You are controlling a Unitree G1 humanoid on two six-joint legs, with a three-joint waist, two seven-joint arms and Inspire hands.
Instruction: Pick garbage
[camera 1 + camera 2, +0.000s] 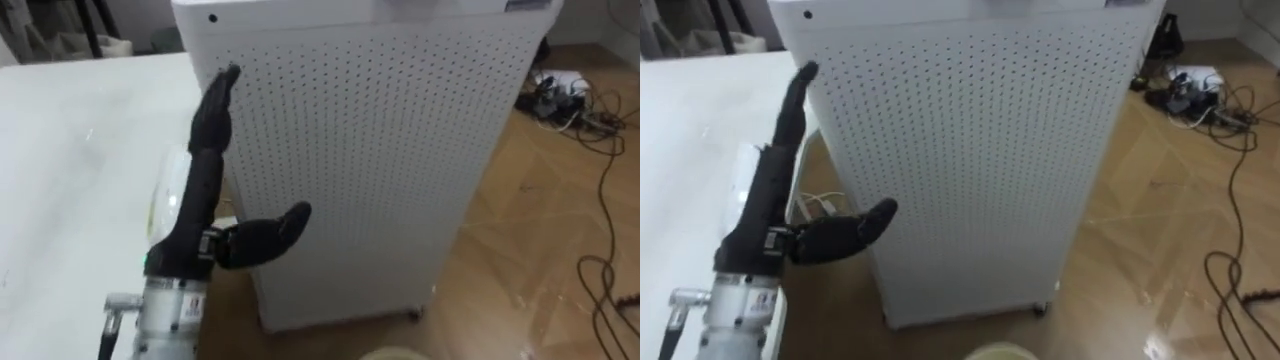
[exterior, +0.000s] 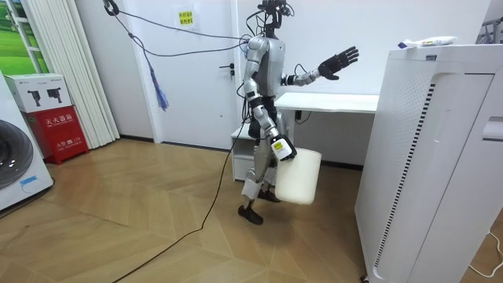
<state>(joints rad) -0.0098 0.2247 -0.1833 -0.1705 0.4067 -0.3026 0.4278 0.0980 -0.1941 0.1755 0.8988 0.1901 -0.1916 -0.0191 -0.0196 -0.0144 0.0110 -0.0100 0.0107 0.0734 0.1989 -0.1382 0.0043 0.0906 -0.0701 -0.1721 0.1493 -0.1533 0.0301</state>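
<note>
white litter [image 2: 425,42] atop perforated cabinet [image 1: 400,150]: step closer, lift open empty left hand [image 1: 200,210] over top edge, right hand [image 2: 278,148] gripping bucket [image 2: 300,179]

Wood floor [image 2: 141,212], white walls [image 2: 409,23]. White desk surface [image 2: 330,101] beside tall perforated white unit [image 1: 380,150]. Vertical blinds [image 2: 71,71] at the room view's left.

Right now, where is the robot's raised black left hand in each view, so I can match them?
Left eye view: the black left hand stands left of centre, fingers straight, before the tall white perforated cabinet.
Right eye view: the hand lies nearer the left edge, same cabinet behind.
Room view: the hand is upper middle, above the white table.
Shared landmark: the cabinet, at the room view's right.
</note>
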